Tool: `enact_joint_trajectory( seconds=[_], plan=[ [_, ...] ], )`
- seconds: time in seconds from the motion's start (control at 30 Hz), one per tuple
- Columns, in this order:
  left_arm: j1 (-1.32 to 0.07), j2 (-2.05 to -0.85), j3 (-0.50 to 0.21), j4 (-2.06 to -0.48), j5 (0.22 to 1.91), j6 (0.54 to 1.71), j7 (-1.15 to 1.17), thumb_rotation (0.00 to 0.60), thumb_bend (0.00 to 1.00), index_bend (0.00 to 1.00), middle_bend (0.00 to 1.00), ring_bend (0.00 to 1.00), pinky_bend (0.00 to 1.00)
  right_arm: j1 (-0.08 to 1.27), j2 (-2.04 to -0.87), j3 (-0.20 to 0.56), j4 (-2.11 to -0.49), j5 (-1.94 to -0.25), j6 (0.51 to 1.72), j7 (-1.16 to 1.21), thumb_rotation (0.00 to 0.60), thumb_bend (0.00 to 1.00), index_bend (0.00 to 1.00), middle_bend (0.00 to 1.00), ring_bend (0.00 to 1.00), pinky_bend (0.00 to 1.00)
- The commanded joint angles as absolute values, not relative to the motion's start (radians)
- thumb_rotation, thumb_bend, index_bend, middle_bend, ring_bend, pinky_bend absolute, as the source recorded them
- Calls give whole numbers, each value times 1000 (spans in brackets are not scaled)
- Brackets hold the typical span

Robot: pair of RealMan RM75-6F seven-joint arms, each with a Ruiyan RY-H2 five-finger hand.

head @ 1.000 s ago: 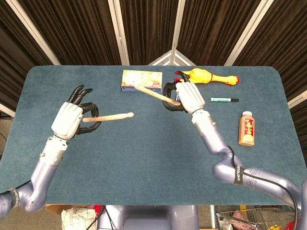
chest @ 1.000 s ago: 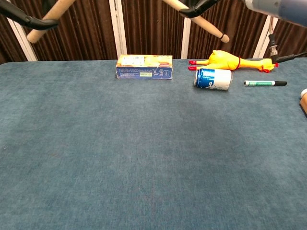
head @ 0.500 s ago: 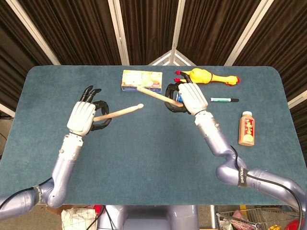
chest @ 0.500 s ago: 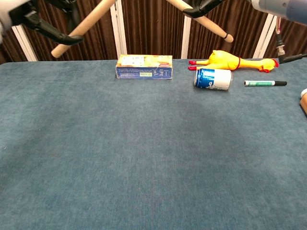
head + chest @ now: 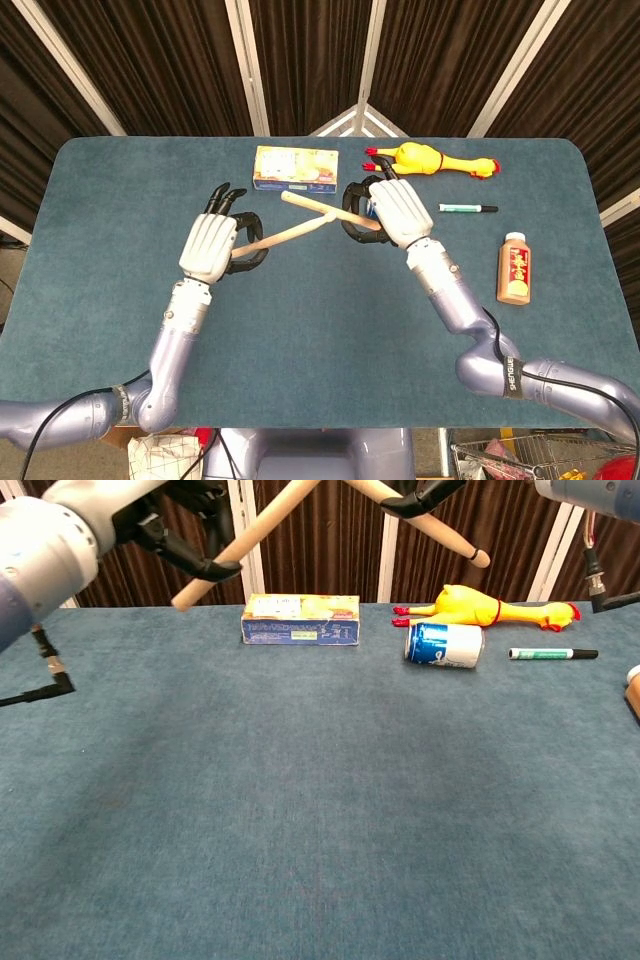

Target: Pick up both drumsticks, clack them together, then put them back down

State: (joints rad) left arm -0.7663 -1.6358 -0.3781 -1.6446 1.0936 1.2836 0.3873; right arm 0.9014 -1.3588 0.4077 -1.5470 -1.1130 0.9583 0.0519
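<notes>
Step in hand: the clack itself; both sticks are lifted over the blue felt-topped table [image 5: 300, 330] and seem to cross or meet near their tips.
Left robot hand [image 5: 212, 245]: fingers wrapped round the butt of a pale wooden drumstick [image 5: 290, 232], which slants up and to the right above the table.
Right robot hand [image 5: 392, 210]: clamped on the second pale wooden drumstick [image 5: 318, 208], whose tip points left toward the box.
Where the sticks meet: in the head view the two shafts cross just right of the left hand and below the yellow and blue cardboard box [image 5: 294, 167]; the chest view cuts the crossing off at its top edge, so actual contact cannot be confirmed.
Bystanders on the table: a blue tin can on its side [image 5: 444, 644], a yellow rubber chicken [image 5: 430, 160], a green marker pen [image 5: 468, 208], a brown bottle lying flat [image 5: 514, 268].
Next move, as I judge it: if the clack has landed, part the sticks, then lower each hand to bare felt, well apart from can and box, and open the fingers only when each stick lies flat.
Risk: a stick rolling once released.
</notes>
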Motion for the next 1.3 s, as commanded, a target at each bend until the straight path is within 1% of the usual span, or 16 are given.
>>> enact_joint_trajectory(
  seconds=[0.03,0.2,0.43,0.9,1.3],
  plan=[
    [-786,-1661,-394,-1655,1070,1289,419,600,420,632,618,142,0,902,-1356,409,-1551,-1107,957,52,600,459,697,612,396,46],
    [-807,-1691,-415,-1660,1041,1308,464,600,420,632,618,142,0,900,-1350,406,-1563,-1111,960,49,600,460,697,612,396,46],
    [-823,-1717,-415,-1668,1029,1324,502,600,420,632,618,142,0,897,-1340,404,-1579,-1112,963,44,600,461,700,612,396,46],
    [-839,-1743,-441,-1662,1009,1357,529,600,420,634,620,142,0,888,-1319,389,-1609,-1138,969,45,600,461,707,613,396,47],
    [-849,-1758,-426,-1652,1008,1354,541,600,420,634,624,142,0,891,-1319,384,-1631,-1147,974,33,600,463,707,616,396,47]
  ],
)
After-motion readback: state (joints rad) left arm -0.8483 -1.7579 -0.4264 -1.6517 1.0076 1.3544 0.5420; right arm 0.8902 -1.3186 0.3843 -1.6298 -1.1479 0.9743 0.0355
